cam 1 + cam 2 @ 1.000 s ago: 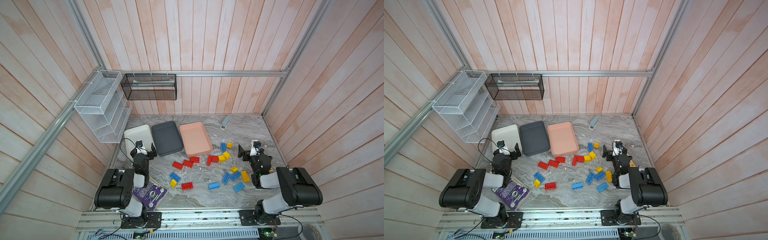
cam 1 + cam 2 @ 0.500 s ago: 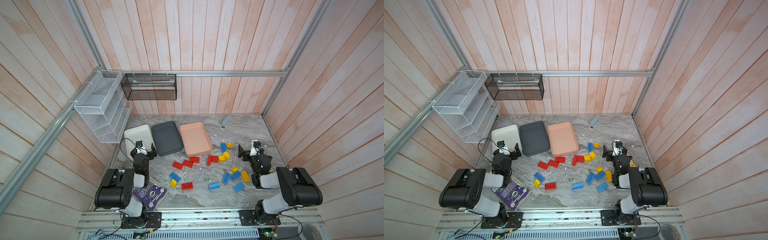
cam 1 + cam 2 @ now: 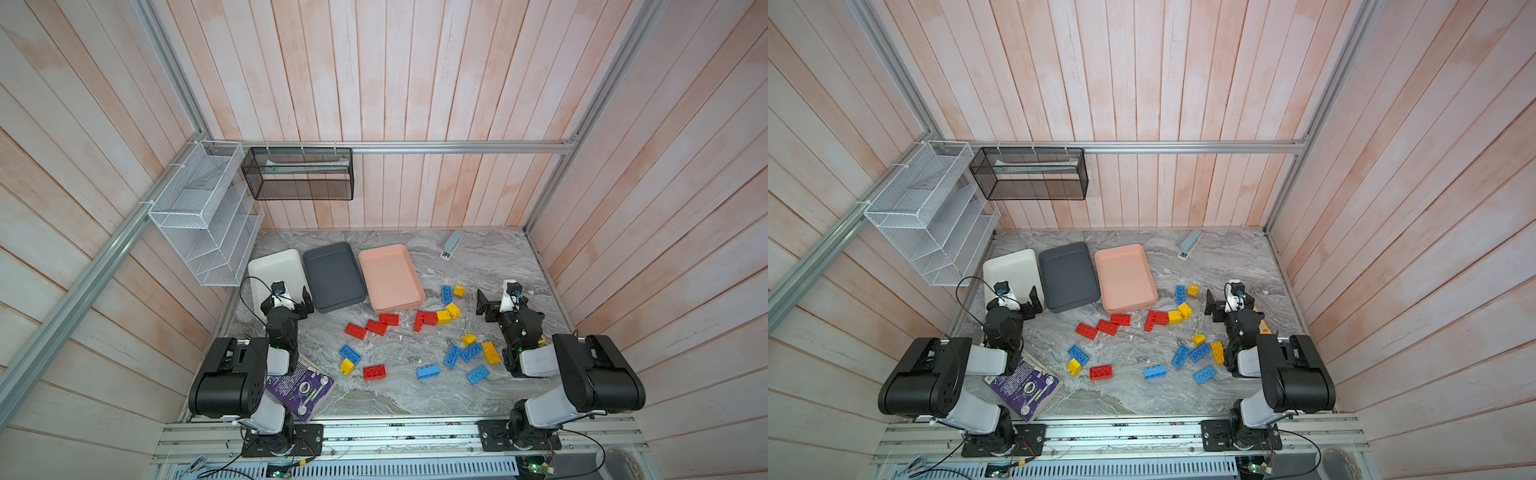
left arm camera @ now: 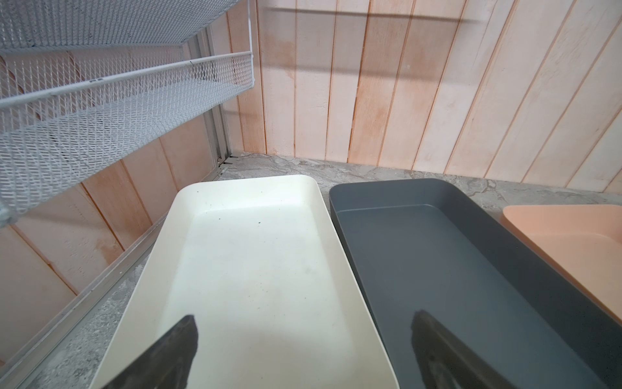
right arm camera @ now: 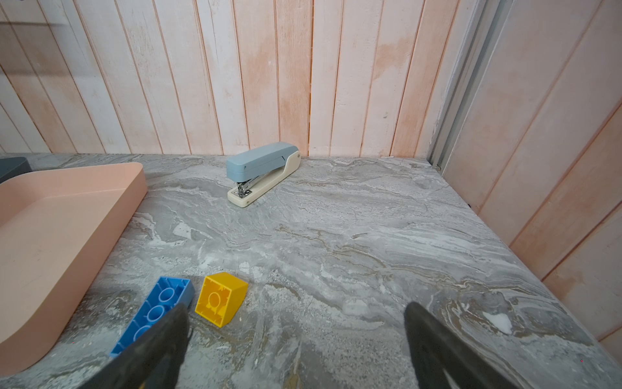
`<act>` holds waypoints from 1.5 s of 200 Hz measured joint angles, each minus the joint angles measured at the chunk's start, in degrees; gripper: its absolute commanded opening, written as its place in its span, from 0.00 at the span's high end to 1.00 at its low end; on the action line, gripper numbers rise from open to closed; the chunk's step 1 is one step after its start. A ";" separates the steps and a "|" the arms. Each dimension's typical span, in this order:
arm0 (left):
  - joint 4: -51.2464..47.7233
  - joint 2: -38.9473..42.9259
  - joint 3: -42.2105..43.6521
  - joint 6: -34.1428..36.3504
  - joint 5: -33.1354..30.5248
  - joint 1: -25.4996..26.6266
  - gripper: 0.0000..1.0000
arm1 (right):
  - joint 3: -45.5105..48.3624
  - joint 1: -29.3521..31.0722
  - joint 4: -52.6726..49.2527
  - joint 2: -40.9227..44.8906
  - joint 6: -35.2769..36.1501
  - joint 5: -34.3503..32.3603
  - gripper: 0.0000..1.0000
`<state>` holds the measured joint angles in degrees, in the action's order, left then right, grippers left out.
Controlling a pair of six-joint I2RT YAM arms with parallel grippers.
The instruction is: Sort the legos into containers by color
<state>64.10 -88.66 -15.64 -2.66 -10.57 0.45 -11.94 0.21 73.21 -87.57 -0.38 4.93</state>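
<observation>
Red, yellow and blue legos lie scattered on the marble table, in both top views: red ones mid-table, blue ones nearer the right arm. Behind them stand three containers side by side, all empty: white, dark grey and pink. My left gripper hangs open over the near ends of the white tray and the grey tray. My right gripper is open above bare table. A blue brick and a yellow brick lie on their sides by its finger.
A blue-and-cream stapler sits near the back wall. A purple book lies at the front left under the left arm. A white wire rack and a black mesh basket hang on the walls above the trays.
</observation>
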 measured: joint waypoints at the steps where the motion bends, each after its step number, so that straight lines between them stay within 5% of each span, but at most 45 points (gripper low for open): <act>1: 0.00 0.00 0.00 0.00 0.00 0.00 0.00 | 0.00 0.00 0.00 0.00 0.00 0.00 0.00; 35: -2.69 1.79 -0.48 0.35 -2.36 1.49 0.00 | -5.46 3.39 -13.84 6.16 -0.68 -6.43 0.00; 82: -21.51 13.40 -11.52 1.03 -8.02 6.58 0.00 | -16.02 8.13 -34.69 18.75 -5.84 -16.33 0.00; 118: -41.83 23.34 -23.21 -6.56 -11.26 8.28 0.00 | -21.40 11.78 -50.05 22.40 -10.10 -17.64 0.03; 155: -65.68 26.97 -35.15 -15.89 -10.45 8.74 0.00 | -26.93 16.11 -63.06 21.88 -14.36 -13.68 0.16; 201: -83.60 32.00 -36.02 -21.94 -4.33 8.74 0.00 | -32.30 29.70 -74.64 16.24 -19.12 -14.19 0.33; 238: -88.13 37.55 -33.31 -23.17 -1.31 8.87 0.00 | -34.88 38.58 -82.84 11.39 -27.43 -17.46 0.43; 300: -88.96 42.23 -28.35 -23.54 2.10 8.90 0.00 | -40.70 48.37 -89.53 1.99 -41.94 -20.63 0.42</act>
<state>-24.86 -46.44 -43.99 -26.20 -8.47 9.34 -52.64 48.58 -16.32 -85.58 -42.33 -15.70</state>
